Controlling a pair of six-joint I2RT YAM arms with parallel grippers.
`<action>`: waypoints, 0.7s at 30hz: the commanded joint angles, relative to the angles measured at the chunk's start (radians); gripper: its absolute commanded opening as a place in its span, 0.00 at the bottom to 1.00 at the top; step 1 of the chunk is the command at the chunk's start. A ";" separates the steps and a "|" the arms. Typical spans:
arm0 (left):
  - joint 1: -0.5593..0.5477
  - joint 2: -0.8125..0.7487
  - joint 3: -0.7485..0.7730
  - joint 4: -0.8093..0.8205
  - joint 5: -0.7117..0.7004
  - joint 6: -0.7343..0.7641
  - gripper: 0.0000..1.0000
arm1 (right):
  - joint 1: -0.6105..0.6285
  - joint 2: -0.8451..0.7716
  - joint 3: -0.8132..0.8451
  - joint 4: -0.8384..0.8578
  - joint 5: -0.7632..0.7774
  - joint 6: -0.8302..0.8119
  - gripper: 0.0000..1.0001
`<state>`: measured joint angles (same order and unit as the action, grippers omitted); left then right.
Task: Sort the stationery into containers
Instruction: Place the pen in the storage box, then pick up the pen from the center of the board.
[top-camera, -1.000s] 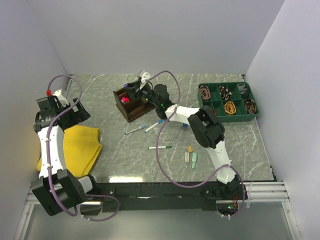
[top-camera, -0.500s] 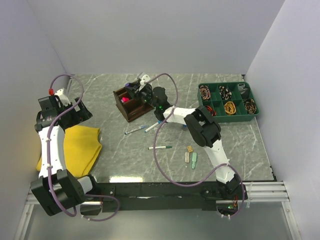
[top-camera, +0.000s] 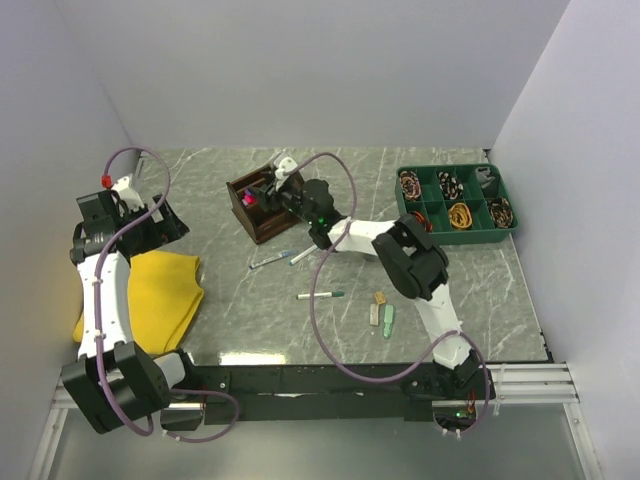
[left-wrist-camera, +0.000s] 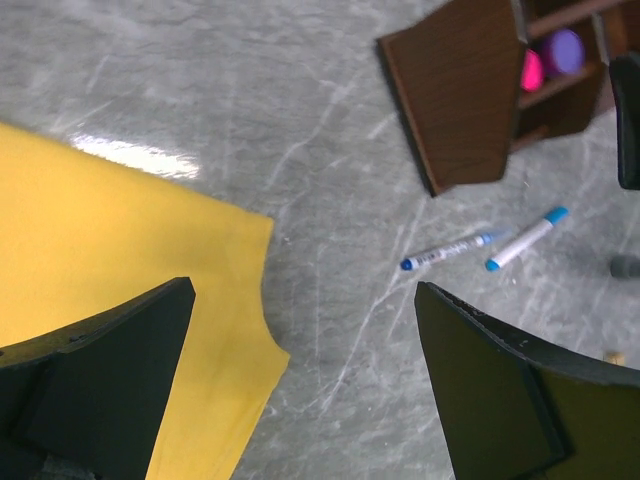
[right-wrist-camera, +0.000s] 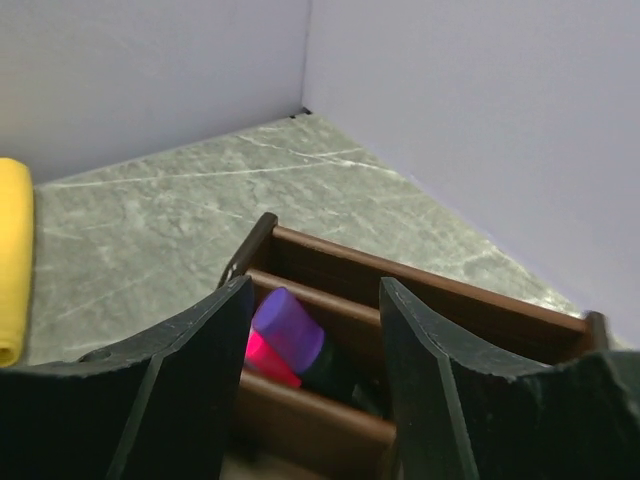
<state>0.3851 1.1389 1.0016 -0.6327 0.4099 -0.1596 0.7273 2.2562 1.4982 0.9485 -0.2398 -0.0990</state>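
Note:
The dark brown wooden organiser stands at the table's middle back. My right gripper hovers over it, open. In the right wrist view the fingers straddle one compartment of the organiser. A purple marker lies there on a pink one, free of the pads. Two blue pens, a green-capped white pen and small eraser pieces lie on the table. My left gripper hangs open at the left, over the table beside the yellow cloth, with nothing in it.
A yellow cloth lies at the left front, under the left arm. A green divided tray holding coiled items stands at the back right. Lilac walls close the table on three sides. The left wrist view shows the organiser and both blue pens.
My right gripper's jaws have spread apart over the organiser and it has shifted slightly. The purple marker now rests in the compartment. The left arm has hardly moved.

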 joint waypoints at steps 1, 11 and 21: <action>-0.035 -0.047 0.054 -0.010 0.144 0.083 0.99 | 0.004 -0.245 -0.042 -0.065 0.040 -0.028 0.62; -0.296 -0.080 0.098 -0.101 0.187 0.252 1.00 | -0.045 -0.699 -0.256 -0.476 0.013 -0.117 0.70; -0.541 0.056 0.124 -0.159 0.139 0.390 0.86 | -0.265 -0.840 -0.268 -0.921 -0.054 -0.120 0.85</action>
<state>-0.1089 1.1072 1.0626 -0.7319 0.5552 0.1349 0.5644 1.4696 1.2556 0.2546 -0.2306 -0.2108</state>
